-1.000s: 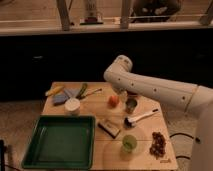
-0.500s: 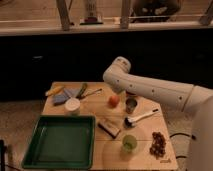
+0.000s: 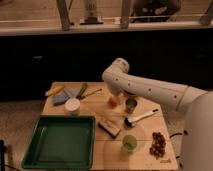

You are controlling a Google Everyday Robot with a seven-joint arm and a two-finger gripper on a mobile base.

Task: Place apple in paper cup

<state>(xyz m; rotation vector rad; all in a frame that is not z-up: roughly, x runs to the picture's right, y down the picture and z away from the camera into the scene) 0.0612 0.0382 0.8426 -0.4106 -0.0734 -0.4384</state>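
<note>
The apple is a small orange-red fruit lying on the wooden table, just left of the shiny metal cup. The paper cup is short and white. It stands upright to the left of the apple, near the green tray's far edge. My white arm reaches in from the right and bends down over the table. My gripper hangs right above and slightly behind the apple, partly hidden by the wrist.
A large green tray fills the front left. A light green cup, a dark block, a white-handled spoon and a brown cluster lie at the front right. A yellow item, a green vegetable and a blue sponge lie at the back left.
The arm has dipped slightly, bringing the gripper a little lower over the apple. The apple and the cups have not moved.
</note>
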